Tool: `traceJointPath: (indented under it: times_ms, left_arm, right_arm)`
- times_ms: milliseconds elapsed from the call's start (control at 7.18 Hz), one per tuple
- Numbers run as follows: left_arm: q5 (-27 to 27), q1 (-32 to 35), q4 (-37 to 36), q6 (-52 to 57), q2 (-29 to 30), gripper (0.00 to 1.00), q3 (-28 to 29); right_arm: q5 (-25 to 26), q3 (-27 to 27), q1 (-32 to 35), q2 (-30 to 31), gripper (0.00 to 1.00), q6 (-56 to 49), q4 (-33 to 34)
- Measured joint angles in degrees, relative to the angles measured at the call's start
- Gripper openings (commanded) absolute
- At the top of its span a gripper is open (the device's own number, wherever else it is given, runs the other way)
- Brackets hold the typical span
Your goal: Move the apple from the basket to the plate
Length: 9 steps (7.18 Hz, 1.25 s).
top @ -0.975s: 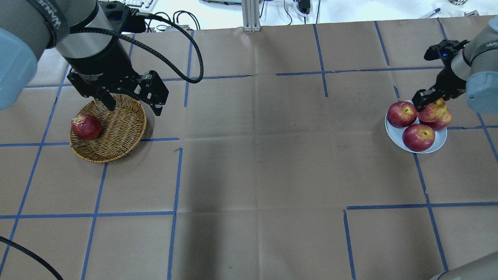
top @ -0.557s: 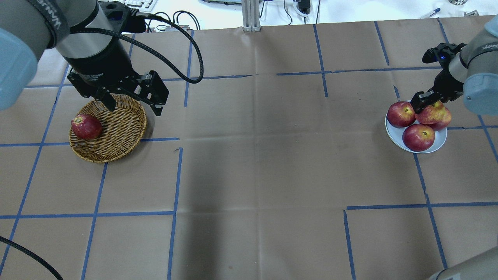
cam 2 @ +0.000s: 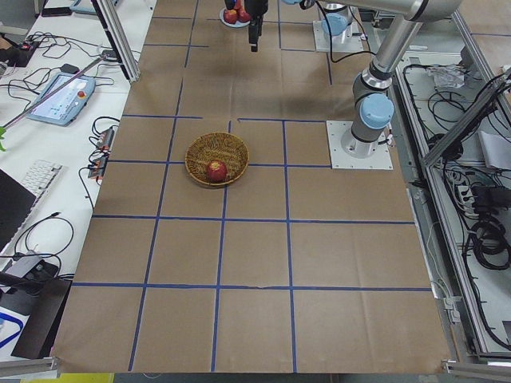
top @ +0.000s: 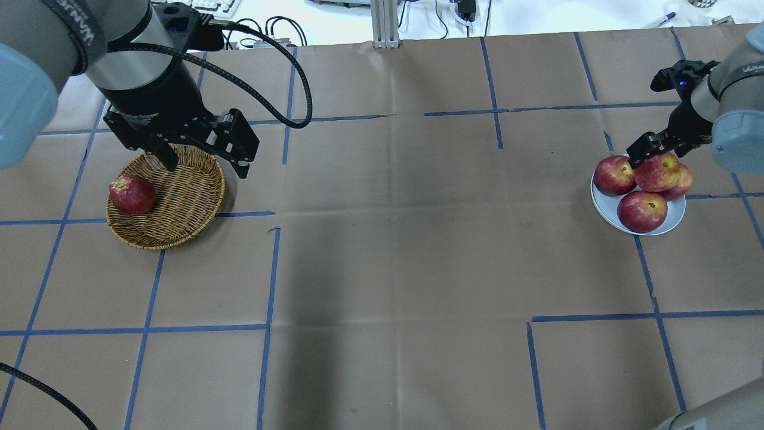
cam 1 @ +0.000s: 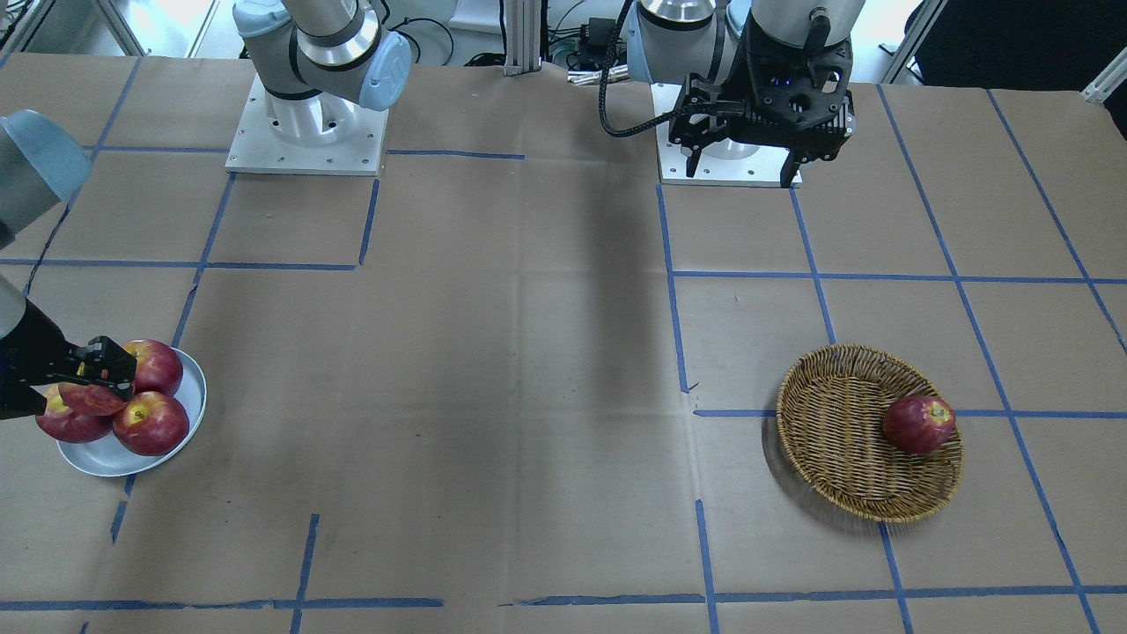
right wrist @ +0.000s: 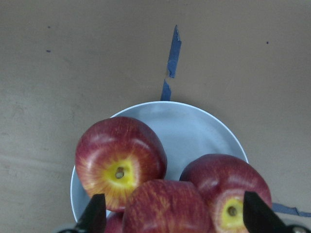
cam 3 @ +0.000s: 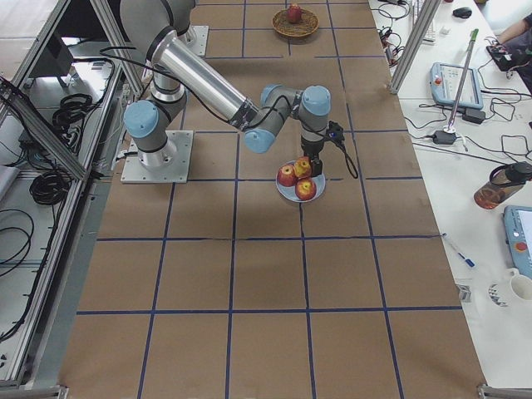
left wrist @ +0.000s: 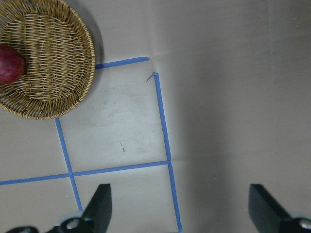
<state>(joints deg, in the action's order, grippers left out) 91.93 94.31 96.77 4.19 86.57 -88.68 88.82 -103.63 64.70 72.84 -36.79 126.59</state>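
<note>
Essentially, you can log the transfer as done, pending retreat. The apple (top: pixel 655 172) is out of the wicker basket (top: pixel 185 197) and on the pale plate (top: pixel 604 206), not on the plate surface itself but perched on top of three darker apples (top: pixel 641 211). R gripper (right wrist: pixel 175 213) is over it, fingers spread to either side with gaps showing in the wrist view, so nothing is clamped. L gripper (left wrist: pixel 180 194) hangs by the basket's far rim, fingers wide apart, empty. One dark red apple (top: pixel 132 194) lies in the basket; not the target, by its colour. Left to do, in my judgement: clear the R arm w/o nudging the stack. Apple condition: pinkish-red, streaky, matte, some yellow near the top; no damage visible.
</note>
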Motion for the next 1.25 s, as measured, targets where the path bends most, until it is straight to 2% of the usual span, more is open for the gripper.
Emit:
traceJointPath:
  times_ms: [279, 557, 836, 1254]
  left_arm:
    - [0.0, 0.0, 0.0, 0.03, 0.0, 0.99, 0.0]
    - [0.0, 0.0, 0.0, 0.03, -0.01, 0.99, 0.0]
    - [0.0, 0.0, -0.02, -0.11, 0.08, 0.99, 0.0]
    - [0.1, 0.11, -0.01, -0.23, 0.04, 0.99, 0.0]
  right_arm:
    - [-0.5, 3.39, 0.45, 2.32, 1.0, 0.64, -2.83]
    - [-1.09, 8.15, 2.6, 5.67, 1.0, 4.36, -11.66]
    - [-0.64, 11.3, 8.86, 9.61, 1.0, 15.39, -21.23]
    - [-0.15, 11.8, 18.37, 15.57, 1.0, 29.88, -32.11]
